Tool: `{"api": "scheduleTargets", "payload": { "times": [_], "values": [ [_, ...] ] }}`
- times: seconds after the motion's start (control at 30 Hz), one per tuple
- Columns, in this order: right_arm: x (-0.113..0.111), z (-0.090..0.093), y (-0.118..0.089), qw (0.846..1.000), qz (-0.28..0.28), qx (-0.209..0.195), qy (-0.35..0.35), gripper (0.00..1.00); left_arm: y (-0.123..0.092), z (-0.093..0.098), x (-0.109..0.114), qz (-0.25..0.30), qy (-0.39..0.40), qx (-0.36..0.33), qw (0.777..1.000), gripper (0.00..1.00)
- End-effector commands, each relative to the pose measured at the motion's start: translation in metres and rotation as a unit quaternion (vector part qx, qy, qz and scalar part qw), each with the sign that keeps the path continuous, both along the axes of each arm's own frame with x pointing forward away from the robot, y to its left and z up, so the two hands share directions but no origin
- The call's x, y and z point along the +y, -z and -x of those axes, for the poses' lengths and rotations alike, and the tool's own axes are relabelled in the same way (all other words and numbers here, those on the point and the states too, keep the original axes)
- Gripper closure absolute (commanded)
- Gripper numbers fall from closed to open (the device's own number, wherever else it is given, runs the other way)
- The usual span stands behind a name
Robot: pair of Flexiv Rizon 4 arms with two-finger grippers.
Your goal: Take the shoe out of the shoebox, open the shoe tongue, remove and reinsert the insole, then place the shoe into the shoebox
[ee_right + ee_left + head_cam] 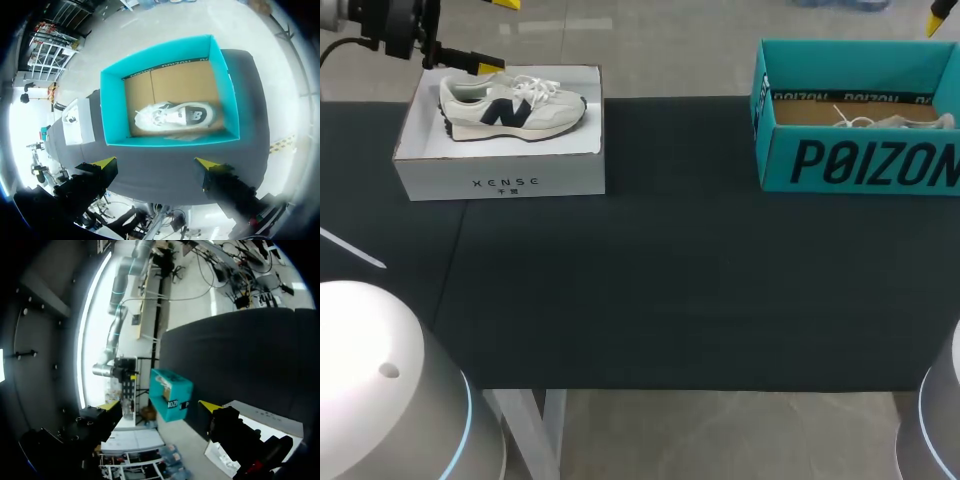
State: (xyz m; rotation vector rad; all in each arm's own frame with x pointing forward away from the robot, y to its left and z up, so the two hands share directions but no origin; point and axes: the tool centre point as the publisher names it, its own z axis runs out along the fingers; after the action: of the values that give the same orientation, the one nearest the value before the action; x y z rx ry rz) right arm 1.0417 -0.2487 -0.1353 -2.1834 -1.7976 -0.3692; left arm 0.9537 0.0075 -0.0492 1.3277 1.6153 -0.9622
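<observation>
A teal shoebox [860,165] stands open at the table's far right. A white shoe [890,121] stands upright inside it, and only its laces and upper show in the head view. In the right wrist view my right gripper [155,163] hangs open high above that box [112,110], looking straight down on the shoe [172,116]. Only one of its fingertips [938,18] shows in the head view. My left gripper [498,35] stands open at the far left, beside the white box, with nothing between its fingers [111,406].
A shallow white box [500,170] at the far left holds a second white sneaker [510,108] with a dark logo. This box also shows in the left wrist view [260,432] and the right wrist view [79,121]. Black cloth [670,280] covers the table between the boxes.
</observation>
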Motion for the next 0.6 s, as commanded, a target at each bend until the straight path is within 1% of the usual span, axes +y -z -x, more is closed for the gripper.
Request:
{"api": "scheduleTargets", "payload": {
  "times": [0.03, 0.1, 0.13, 0.17, 0.2, 0.23, 0.27, 0.3, 0.33, 0.37, 0.4, 0.5, 0.6],
  "values": [
    [0.001, 0.001, 0.000, 1.000, 0.001, -0.001, 0.001, 0.00, 0.005, -0.041, -0.042, -0.169, -0.402, 0.125, 0.891, 0.00],
    [0.001, 0.001, 0.000, 1.000, 0.001, -0.001, 0.001, 0.00, 0.008, -0.055, -0.044, -0.178, -0.494, 0.192, 0.829, 0.00],
    [0.001, 0.001, 0.000, 1.000, 0.001, -0.001, 0.001, 0.00, 0.011, -0.063, -0.045, -0.188, -0.544, 0.216, 0.789, 0.00],
    [0.001, 0.001, 0.000, 1.000, 0.001, -0.001, 0.001, 0.00, 0.014, -0.069, -0.045, -0.188, -0.564, 0.244, 0.766, 0.00],
    [0.001, 0.001, 0.000, 1.000, 0.001, -0.001, 0.001, 0.00, 0.017, -0.077, -0.045, -0.185, -0.599, 0.278, 0.728, 0.00],
    [0.001, 0.001, 0.000, 1.000, 0.001, -0.001, 0.001, 0.00, 0.020, -0.081, -0.044, -0.189, -0.623, 0.289, 0.702, 0.00],
    [0.001, 0.001, 0.000, 1.000, 0.001, -0.001, 0.001, 0.00, 0.022, -0.085, -0.045, -0.183, -0.637, 0.307, 0.683, 0.00],
    [0.001, 0.001, 0.000, 1.000, 0.001, -0.001, 0.001, 0.00, 0.026, -0.089, -0.044, -0.189, -0.657, 0.327, 0.653, 0.00],
    [0.001, 0.001, 0.000, 1.000, 0.001, -0.001, 0.001, 0.00, 0.030, -0.092, -0.043, -0.191, -0.667, 0.342, 0.634, 0.00],
    [0.001, 0.001, 0.000, 1.000, 0.001, -0.001, 0.001, 0.00, 0.032, -0.096, -0.041, -0.189, -0.687, 0.353, 0.607, 0.00],
    [0.001, 0.001, 0.000, 1.000, 0.001, -0.001, 0.001, 0.00, 0.034, -0.098, -0.038, -0.188, -0.699, 0.365, 0.586, 0.00],
    [0.001, 0.001, 0.000, 1.000, 0.001, -0.001, 0.001, 0.00, 0.034, -0.106, -0.028, -0.164, -0.735, 0.403, 0.520, 0.00],
    [0.001, 0.001, 0.000, 1.000, 0.001, -0.001, 0.001, 0.00, 0.032, -0.115, -0.016, -0.128, -0.759, 0.424, 0.477, 0.00]
  ]
}}
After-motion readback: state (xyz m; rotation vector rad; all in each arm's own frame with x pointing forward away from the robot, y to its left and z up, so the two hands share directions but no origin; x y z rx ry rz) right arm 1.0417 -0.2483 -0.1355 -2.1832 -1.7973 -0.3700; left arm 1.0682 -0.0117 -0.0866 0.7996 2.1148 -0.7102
